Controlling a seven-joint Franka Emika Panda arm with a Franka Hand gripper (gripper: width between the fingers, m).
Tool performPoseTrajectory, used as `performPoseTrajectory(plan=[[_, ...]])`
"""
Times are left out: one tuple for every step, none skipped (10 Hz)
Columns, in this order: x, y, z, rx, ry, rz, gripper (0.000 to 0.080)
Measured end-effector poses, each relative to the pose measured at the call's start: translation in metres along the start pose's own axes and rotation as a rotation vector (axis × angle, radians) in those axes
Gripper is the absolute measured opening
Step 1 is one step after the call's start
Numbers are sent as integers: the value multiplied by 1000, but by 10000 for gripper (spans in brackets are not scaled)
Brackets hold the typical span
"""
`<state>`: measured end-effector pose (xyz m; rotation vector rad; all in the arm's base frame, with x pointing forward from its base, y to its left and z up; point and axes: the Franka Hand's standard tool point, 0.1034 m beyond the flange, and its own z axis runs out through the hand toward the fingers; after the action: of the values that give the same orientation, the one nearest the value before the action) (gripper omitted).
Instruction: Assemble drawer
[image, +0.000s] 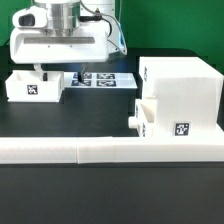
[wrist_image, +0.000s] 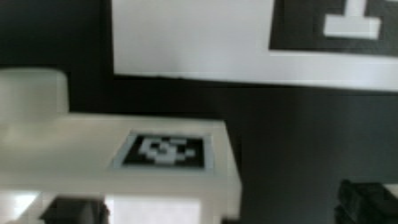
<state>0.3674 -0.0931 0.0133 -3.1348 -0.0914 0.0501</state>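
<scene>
I see the white housing (image: 180, 95) at the exterior view's right, one tray (image: 143, 120) just beside its front, another tray (image: 33, 86) at the left. All carry square tags. The gripper (image: 38, 68) hangs over the left tray; I can't tell its spread.

Tray (image: 33, 86) at exterior view's left; housing (image: 180, 88) right; second tray (image: 143, 120) seemingly partly inside it.
</scene>
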Motion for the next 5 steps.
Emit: performPoseTrajectory(plan=[[0,-1,3,-2,5,-1,649],[-1,-1,6,-2,4,-5,649],[0,-1,8,-2,3,-12,649],[1,-1,8,-2,3,-15,649],[2,-2,8,-2,3,-20,617]])
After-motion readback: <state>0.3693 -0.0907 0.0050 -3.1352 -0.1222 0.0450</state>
